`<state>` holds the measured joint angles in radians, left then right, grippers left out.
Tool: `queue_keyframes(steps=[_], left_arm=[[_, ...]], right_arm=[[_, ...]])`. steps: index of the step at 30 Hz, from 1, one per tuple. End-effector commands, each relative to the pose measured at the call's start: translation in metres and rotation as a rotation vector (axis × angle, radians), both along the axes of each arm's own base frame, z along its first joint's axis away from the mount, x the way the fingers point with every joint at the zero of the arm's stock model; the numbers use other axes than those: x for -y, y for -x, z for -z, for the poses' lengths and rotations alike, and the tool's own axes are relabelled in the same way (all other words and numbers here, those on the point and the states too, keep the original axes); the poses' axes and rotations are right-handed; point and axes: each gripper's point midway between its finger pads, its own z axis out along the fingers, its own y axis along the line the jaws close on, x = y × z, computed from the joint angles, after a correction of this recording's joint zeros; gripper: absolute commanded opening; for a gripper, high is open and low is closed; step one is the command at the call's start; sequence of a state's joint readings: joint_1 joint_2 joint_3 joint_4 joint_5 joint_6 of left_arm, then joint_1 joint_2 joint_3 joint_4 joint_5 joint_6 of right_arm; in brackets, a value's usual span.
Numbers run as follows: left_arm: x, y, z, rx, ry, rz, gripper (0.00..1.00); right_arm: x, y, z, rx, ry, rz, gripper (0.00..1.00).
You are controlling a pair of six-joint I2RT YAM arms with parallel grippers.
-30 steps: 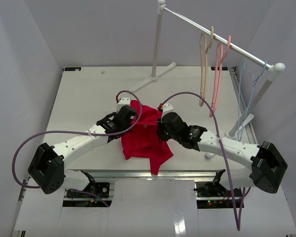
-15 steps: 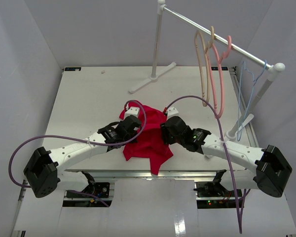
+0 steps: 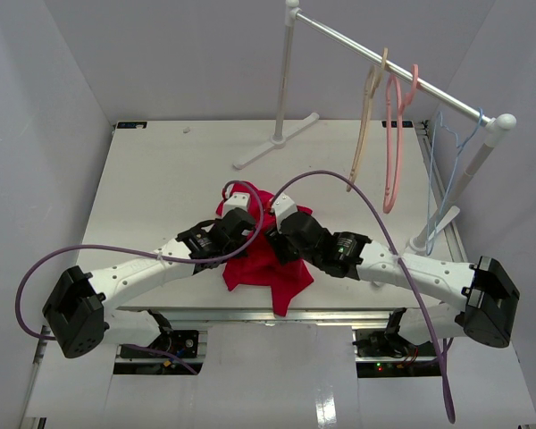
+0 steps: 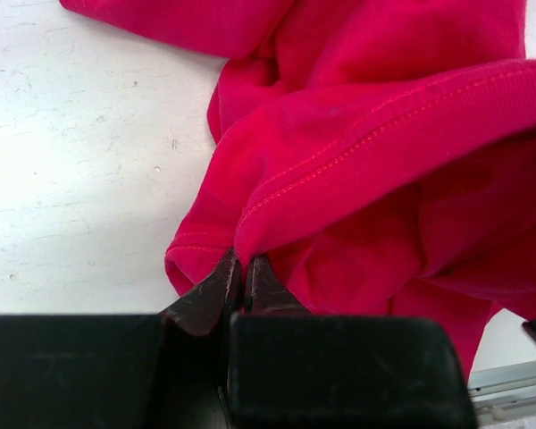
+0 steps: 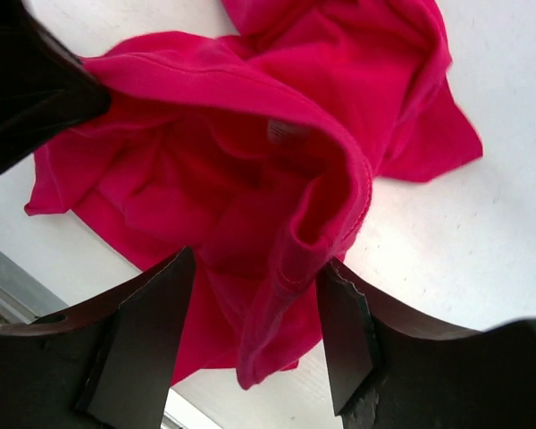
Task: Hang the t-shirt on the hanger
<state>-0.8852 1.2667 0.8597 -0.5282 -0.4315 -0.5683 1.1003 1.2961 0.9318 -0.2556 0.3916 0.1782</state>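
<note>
Nearest, at the middle of the desk's near edge, the crimson t-shirt lies in a crumpled heap, and one corner seems to droop just over that edge. Both arms reach inward from the near corners and meet over it.

The left gripper is pinched tight on the cloth. Its two dark fingertips press together with a stitched hem fold caught between them, and from there the fold rises away, stretched into a taut ridge. Bare white desk shows to the left of that pinch.

The right gripper stands spread wide, its fingers apart on either side of a hanging loop of the garment. The cloth brushes the inner face of one finger, yet nothing is clamped. Between and beyond those fingers the neck opening gapes, with the small pale label visible inside it — the rim of that opening runs toward the left arm's dark finger at the upper left of the right wrist view.

Farther back, a white rack rail slopes from a post at the far edge to a post by the right edge. On it hang a tan hanger, a pink hanger and — lowest, beside the right-edge post — the thin light-blue hanger, well apart from the shirt.
</note>
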Motion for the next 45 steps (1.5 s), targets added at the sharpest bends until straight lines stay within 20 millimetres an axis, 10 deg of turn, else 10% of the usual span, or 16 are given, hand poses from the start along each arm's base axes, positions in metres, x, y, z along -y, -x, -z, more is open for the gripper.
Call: queue_keyframes(steps=[1,22,28,30,33,40,45], left_arm=[[0.001,-0.009,-0.028,0.062,0.041,-0.038,0.0],[-0.003,-0.006,-0.049,0.125,0.135,-0.061,0.0],[0.0,-0.009,-0.048,0.129,0.139,-0.058,0.0],[-0.003,-0.011,-0.046,0.138,0.131,-0.074,0.0],[-0.009,-0.02,-0.049,0.175,0.132,-0.108,0.13],[-0.032,-0.078,-0.078,0.252,0.3,-0.16,0.45],[-0.033,-0.081,-0.069,0.224,0.231,-0.14,0.57]], right_arm=[[-0.011,-0.016,-0.03,0.145,0.031,-0.029,0.63],[-0.041,-0.053,-0.025,0.2,0.083,-0.101,0.63],[-0.045,-0.065,-0.018,0.166,0.04,-0.125,0.52],[-0.044,-0.066,-0.017,0.141,0.014,-0.118,0.35],[-0.046,-0.06,-0.015,0.106,-0.02,-0.125,0.09],[-0.078,-0.04,-0.025,-0.046,-0.156,-0.183,0.08],[-0.093,-0.044,-0.025,-0.114,-0.175,-0.148,0.08]])
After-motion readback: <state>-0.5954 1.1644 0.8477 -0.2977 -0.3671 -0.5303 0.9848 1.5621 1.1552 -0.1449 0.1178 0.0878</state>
